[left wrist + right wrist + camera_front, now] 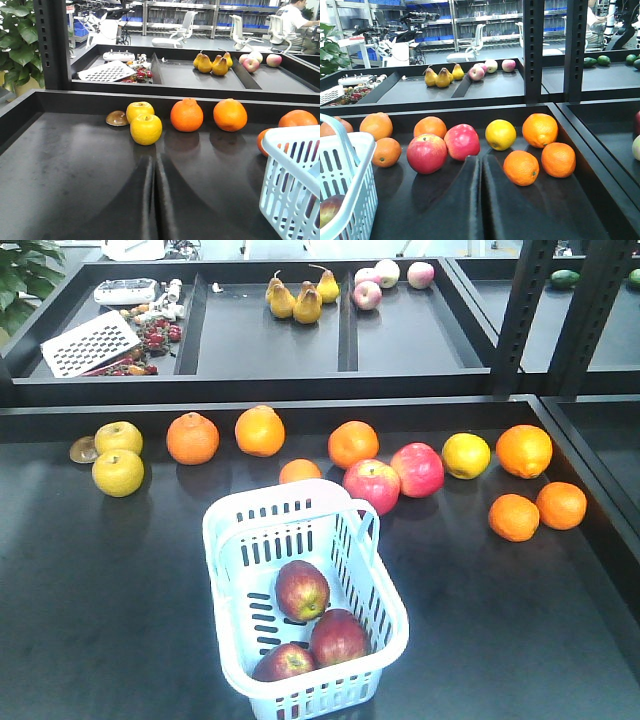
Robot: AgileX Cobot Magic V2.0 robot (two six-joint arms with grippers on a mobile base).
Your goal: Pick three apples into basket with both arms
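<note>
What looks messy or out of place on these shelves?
Little does. The basket sits skewed to the shelf edge, with three apples inside. On the upper left shelf a white grate lies tilted over small red fruit. A brown object by the yellow apples is unclear.

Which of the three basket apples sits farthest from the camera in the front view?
The dark apple alone mid-basket; the other two touch near the front wall.

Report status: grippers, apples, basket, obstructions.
Left gripper shut, empty. Right gripper shut, empty. Three dark red apples in basket. Nothing obstructing.
</note>
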